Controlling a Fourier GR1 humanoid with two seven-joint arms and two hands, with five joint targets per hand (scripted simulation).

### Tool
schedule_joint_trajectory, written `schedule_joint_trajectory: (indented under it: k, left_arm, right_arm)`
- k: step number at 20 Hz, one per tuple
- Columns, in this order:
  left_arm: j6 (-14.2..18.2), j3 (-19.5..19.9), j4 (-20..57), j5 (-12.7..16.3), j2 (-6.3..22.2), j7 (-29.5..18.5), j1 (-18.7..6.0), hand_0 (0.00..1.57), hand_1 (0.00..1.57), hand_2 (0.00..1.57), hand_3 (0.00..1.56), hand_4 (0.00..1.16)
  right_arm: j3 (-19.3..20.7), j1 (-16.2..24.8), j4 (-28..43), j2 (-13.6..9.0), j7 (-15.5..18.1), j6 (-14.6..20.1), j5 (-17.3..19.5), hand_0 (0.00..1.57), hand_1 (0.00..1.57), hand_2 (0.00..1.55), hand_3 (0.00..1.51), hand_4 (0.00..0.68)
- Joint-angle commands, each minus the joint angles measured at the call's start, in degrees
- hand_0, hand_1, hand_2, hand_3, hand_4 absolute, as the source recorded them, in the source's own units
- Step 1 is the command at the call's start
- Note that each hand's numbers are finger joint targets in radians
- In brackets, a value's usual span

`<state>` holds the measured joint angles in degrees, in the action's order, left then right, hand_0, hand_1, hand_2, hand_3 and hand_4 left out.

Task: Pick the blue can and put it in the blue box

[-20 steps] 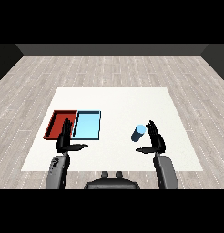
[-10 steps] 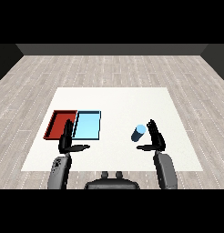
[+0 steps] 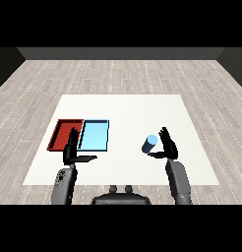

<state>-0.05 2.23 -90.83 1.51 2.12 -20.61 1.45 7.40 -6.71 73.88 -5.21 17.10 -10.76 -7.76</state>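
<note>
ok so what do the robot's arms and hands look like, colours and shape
Two smooth grey forearms, rounded and tube-like, come in from the lower corners. Each ends in a black robot hand with slim fingers and a thumb: the left robot hand and the right robot hand. No cables show, but the left forearm has small dark markings.

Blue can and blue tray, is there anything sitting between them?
No. In the head view, only bare white table lies between the blue can and the light blue tray.

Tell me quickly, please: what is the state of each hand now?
Left hand: open, holding nothing.
Right hand: open beside the blue can, not holding it.
</note>
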Motion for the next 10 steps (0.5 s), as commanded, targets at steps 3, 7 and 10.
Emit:
schedule_joint_trajectory:
  k: [3,7,10]
  left_arm:
    - [0.1,0.2,4.1,-1.2,-0.1,-3.2,-0.1,0.00,0.00,0.00,0.00,0.00]
    - [-0.9,0.7,1.4,0.0,0.4,-4.0,3.0,0.00,0.00,0.00,0.00,0.00]
    - [3.3,-3.1,3.5,-2.1,-2.0,-1.4,-2.2,0.00,0.00,0.00,0.00,0.00]
  right_arm:
    - [2.0,-2.9,-6.2,-1.2,0.7,0.7,-0.6,0.00,0.00,0.00,0.00,0.000]
    - [2.8,-10.6,-19.8,-0.2,5.8,1.1,0.4,0.00,0.00,0.00,0.00,0.000]
    - [1.7,-9.8,-19.1,1.7,4.7,2.7,0.3,0.00,0.00,0.00,0.00,0.000]
